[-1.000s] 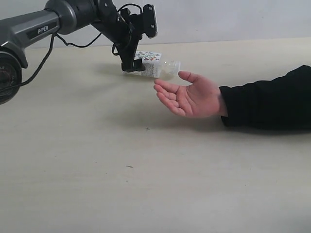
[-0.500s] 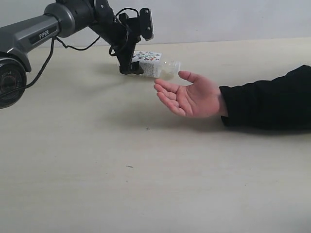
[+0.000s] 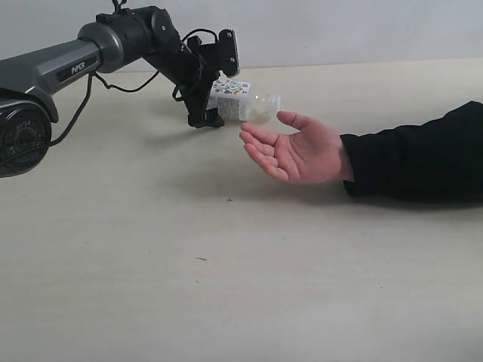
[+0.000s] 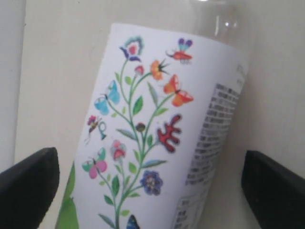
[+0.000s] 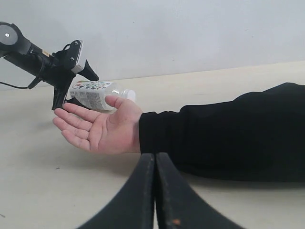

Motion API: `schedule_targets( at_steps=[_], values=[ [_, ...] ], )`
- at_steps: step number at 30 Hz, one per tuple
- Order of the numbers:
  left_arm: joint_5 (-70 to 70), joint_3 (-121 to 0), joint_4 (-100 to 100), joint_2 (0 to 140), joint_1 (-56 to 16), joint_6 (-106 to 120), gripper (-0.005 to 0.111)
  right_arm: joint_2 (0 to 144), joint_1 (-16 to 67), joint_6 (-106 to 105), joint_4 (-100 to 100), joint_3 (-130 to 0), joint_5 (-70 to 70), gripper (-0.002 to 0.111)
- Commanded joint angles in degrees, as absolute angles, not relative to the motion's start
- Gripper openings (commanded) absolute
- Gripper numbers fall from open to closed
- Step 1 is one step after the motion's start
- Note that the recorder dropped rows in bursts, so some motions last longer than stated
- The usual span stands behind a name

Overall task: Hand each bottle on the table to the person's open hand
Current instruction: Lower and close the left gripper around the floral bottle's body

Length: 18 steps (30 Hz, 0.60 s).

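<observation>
my left gripper [image 4: 150,164] stands wide open around the bottle [image 3: 240,99]. in the wrist view a bare gap shows between each finger [image 4: 28,186] and the floral label [image 4: 157,143], so i hold nothing. the bottle lies on its side with its cap end toward the hand [image 3: 298,151], just behind the thumb [image 3: 293,118] and not in the palm. i cannot tell whether it rests on the surface [image 3: 226,286], leans on the thumb, or both. my right gripper [image 5: 155,191] is closed on nothing, well above the table.

as i judge it, the main risk is that the handover counts for nothing: the bottle sits beside the hand rather than in it, and nobody is gripping it. it lies on its side, so a nudge could send it sliding or rolling away from the palm.

the second risk is me. the bottle lies between my fingers, so if i pull back at an angle one finger can catch the label and drag or spin the bottle away from the hand. if i close again carelessly, i may squeeze thin plastic off-centre and squirt it out.

the third risk is the thumb: it is close to the bottle's cap end, and any push forward could pinch or knock it.
</observation>
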<state>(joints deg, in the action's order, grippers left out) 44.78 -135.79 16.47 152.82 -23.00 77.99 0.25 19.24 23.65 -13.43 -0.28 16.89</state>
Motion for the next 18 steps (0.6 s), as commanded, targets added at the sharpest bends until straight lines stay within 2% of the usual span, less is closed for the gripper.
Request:
schedule_targets(
  at_steps=[1,6,9,18],
  values=[
    [43.9,-136.2,17.0,152.5,-22.8,77.8,0.105,0.0,19.3,23.6,-13.4,0.0,16.5,0.0],
    [43.5,-136.2,17.0,152.5,-22.8,77.7,0.1,0.0,19.3,23.6,-13.4,0.0,16.5,0.0],
    [43.9,-136.2,17.0,152.5,-22.8,77.7,0.084,0.0,19.3,23.6,-13.4,0.0,16.5,0.0],
    [44.5,-136.2,17.0,152.5,-22.8,77.7,0.0,0.0,19.3,23.6,-13.4,0.0,16.5,0.0]
  ],
)
